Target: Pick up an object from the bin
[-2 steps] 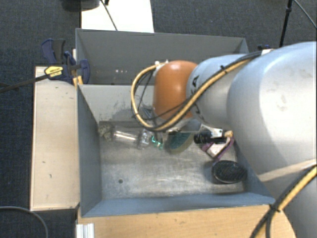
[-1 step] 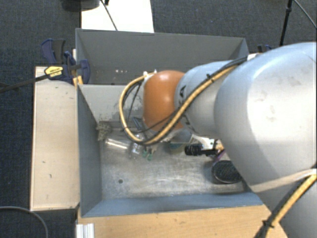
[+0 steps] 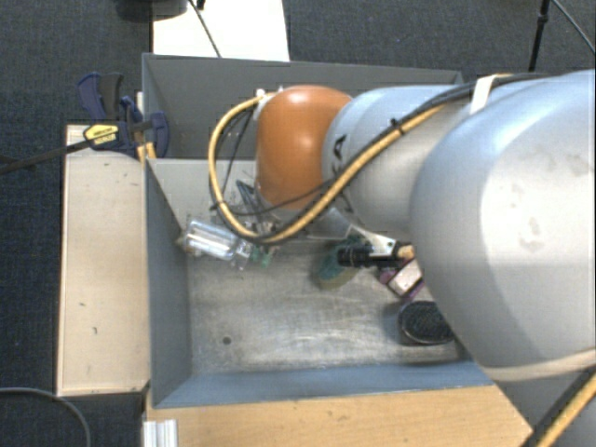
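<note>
The gripper (image 3: 222, 243) sits low by the left wall of the bin (image 3: 168, 343) (apart or together, I cannot tell). Nearest it, toward the middle, lie a green block (image 3: 328, 270) and a black pen-like thing (image 3: 358, 254), with 1 black disc (image 3: 424, 324) farther right.

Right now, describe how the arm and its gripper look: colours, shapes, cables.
The arm is built of big rounded silver-grey links and ends at the wrist in a smooth orange domed cover. A yellow cable runs along the links and loops wide beside the cover. A white band wraps one link. The gripper is a small silvery metal piece.
</note>
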Controlling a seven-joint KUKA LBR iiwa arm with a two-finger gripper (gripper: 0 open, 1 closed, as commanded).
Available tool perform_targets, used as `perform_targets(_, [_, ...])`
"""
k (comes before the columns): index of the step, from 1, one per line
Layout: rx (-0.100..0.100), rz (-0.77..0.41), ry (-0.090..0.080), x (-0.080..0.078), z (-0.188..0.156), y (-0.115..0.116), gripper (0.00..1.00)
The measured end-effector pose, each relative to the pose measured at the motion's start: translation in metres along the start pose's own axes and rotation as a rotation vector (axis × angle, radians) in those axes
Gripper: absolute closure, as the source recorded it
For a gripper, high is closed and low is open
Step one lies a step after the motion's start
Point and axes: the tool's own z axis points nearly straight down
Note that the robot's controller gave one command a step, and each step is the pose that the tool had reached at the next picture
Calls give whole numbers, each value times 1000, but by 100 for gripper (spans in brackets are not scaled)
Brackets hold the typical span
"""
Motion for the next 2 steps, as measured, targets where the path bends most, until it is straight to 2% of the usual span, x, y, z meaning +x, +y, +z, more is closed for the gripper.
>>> perform_targets(1, [6, 2, 4, 1, 3, -2, 100])
perform_targets(2, [0, -151, -2, 2, -70, 9, 100])
